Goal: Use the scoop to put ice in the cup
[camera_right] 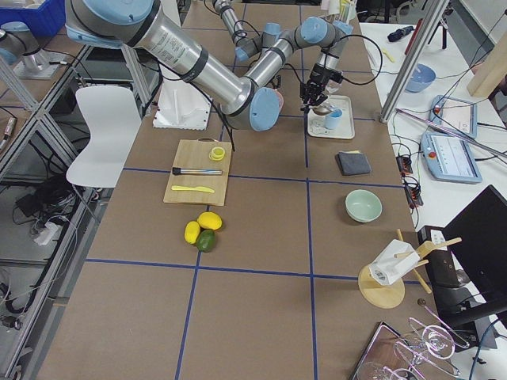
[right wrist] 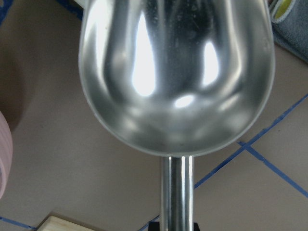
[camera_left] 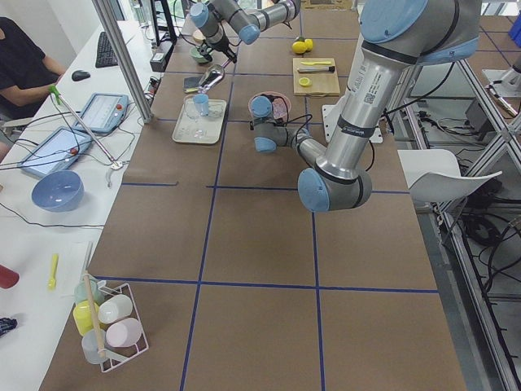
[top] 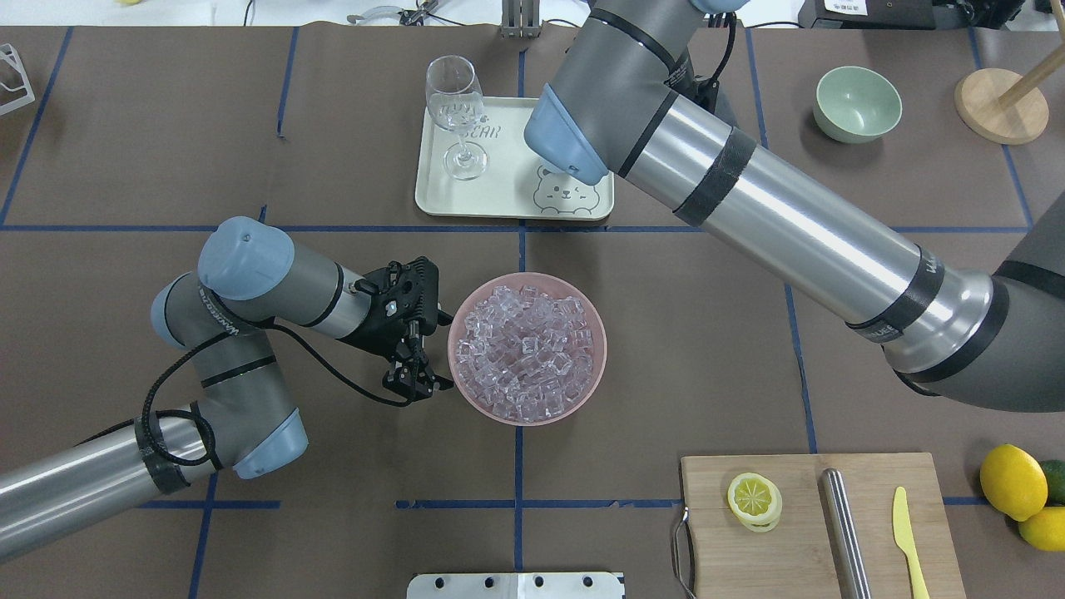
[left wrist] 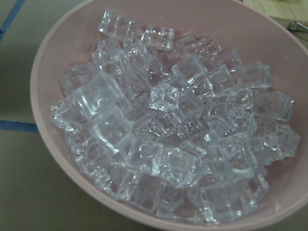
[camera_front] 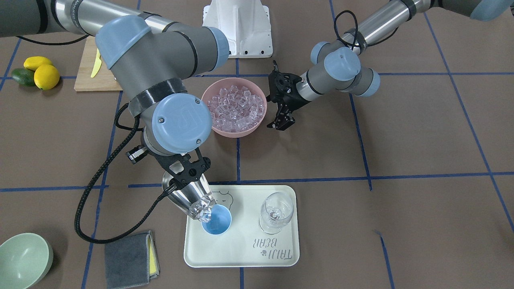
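Note:
My right gripper is shut on the handle of the shiny steel scoop, which tilts mouth-down over the light-blue cup. Clear ice cubes sit at the scoop's lip, over the cup's rim. The cup stands on the cream tray. The right wrist view shows the back of the scoop and its handle. More ice fills the pink bowl. My left gripper hangs beside the bowl's rim, is open and holds nothing. In the overhead view the right arm hides the cup.
A clear wine glass stands on the tray beside the cup. A grey cloth and a pale green bowl lie near the tray. A cutting board holds a lemon slice, a steel tube and a yellow knife; lemons lie beside it.

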